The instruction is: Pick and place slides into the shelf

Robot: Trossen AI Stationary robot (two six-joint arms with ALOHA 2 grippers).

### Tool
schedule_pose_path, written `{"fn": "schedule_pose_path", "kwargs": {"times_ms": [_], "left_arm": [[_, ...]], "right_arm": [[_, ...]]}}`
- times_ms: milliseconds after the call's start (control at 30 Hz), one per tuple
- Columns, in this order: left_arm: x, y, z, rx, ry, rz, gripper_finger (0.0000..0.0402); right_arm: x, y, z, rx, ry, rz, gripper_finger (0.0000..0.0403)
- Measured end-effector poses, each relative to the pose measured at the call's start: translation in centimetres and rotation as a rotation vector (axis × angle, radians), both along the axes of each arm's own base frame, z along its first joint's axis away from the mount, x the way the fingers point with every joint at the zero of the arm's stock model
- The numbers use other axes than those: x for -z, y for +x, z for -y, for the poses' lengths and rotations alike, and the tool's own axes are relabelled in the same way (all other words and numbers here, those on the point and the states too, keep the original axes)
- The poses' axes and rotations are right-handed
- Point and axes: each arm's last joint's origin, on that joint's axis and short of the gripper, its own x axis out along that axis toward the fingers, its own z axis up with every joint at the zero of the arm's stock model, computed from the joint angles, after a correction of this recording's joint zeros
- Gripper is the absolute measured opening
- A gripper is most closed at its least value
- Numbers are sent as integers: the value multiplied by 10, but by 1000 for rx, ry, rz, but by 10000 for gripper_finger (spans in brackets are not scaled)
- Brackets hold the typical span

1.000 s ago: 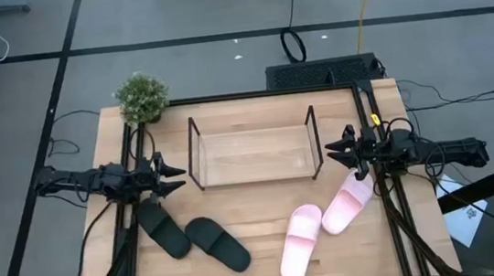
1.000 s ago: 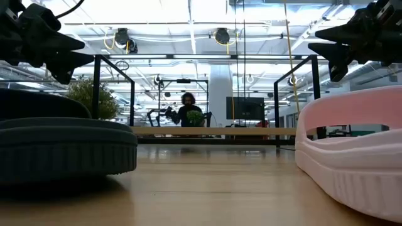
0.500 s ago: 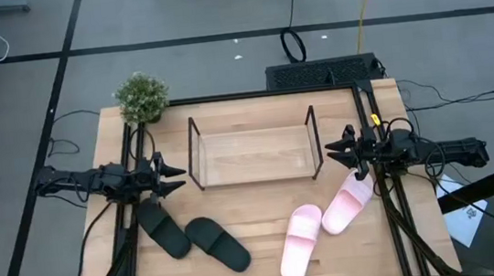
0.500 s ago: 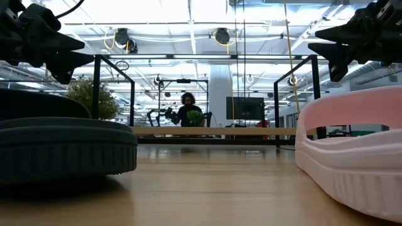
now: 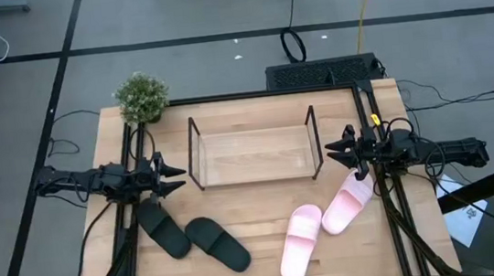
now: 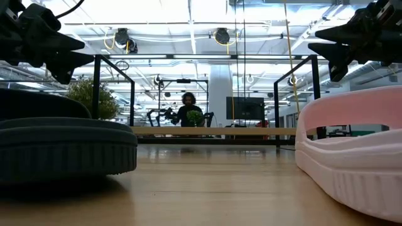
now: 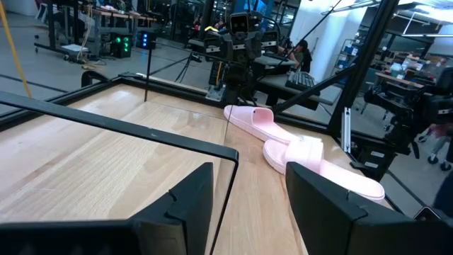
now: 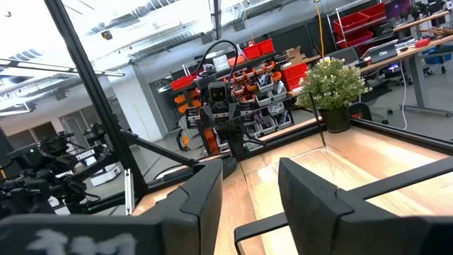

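Two matte black slides (image 5: 164,228) (image 5: 218,244) lie sole-down on the table's near left part; the nearer one fills the low view's left (image 6: 63,147). Two light pink slides (image 5: 301,242) (image 5: 347,203) lie at the near right, also seen in the left wrist view (image 7: 311,159). The black-rod shelf (image 5: 253,156) with its clear base stands at the table's middle. My left gripper (image 5: 180,174) hovers open left of the shelf, above the black slides. My right gripper (image 5: 330,154) hovers open right of the shelf, above the farther pink slide.
A small potted plant (image 5: 141,98) stands at the table's far left corner. Black frame rails run along both table sides (image 5: 135,242) (image 5: 393,214). Bare wood lies between the black and pink slides (image 5: 261,228). A person sits far behind the table (image 6: 187,110).
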Motion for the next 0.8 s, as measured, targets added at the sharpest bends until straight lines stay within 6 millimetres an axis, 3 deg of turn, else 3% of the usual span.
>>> {"fn": "schedule_pose_path", "kwargs": {"times_ms": [267,433,633,800], "left_arm": [[0,0,0,0,2,0,177],[-3,0,-1,-52,9,44,177],[-27,-2,-3,-78,-153,289,177],[-50,-11,-4,-40,-299,540,177]], "right_arm": [[-6,-1,0,-3,15,62,128],[-33,-11,0,-53,141,374,128],[-64,-38,-1,-2,-20,795,128],[-74,-54,-1,89,-137,999,128]]}}
